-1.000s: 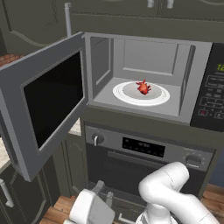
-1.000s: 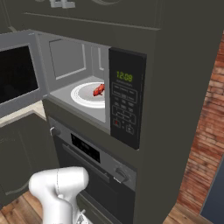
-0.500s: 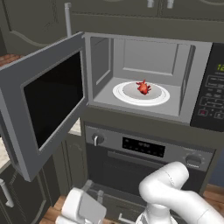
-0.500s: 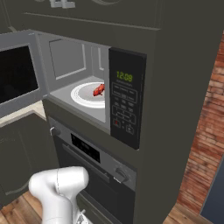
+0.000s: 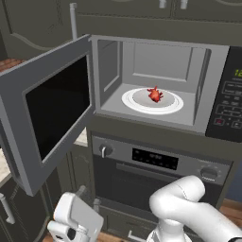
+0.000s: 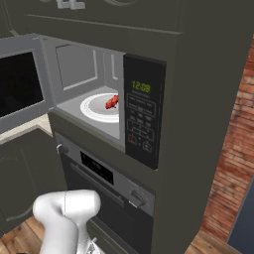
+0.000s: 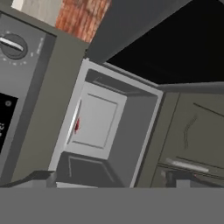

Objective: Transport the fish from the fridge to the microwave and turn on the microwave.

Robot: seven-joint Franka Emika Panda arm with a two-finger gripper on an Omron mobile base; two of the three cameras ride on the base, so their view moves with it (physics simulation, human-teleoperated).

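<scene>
Fish (image 5: 154, 94) lies at the middle of the white turntable (image 5: 134, 103) inside the microwave (image 5: 156, 90) in the left base view, its door (image 5: 47, 111) swung wide to the left. Below sits an oven (image 5: 160, 172) with knobs. The arm's hand shows low at the bottom left, below the door.

From the right base view, the fish (image 6: 112, 102) rests on the turntable (image 6: 92, 105) just left of the black button panel (image 6: 142, 121), whose green digits glow. Brick wall (image 6: 233, 149) stands at the right.

Seen from the hand view, rolled sideways, the microwave cavity (image 7: 105, 127) gapes with a red sliver of fish (image 7: 77, 125) at its left edge. The gripper (image 7: 112, 178) has its fingertips (image 7: 41, 177) spread wide apart, holding nothing.
</scene>
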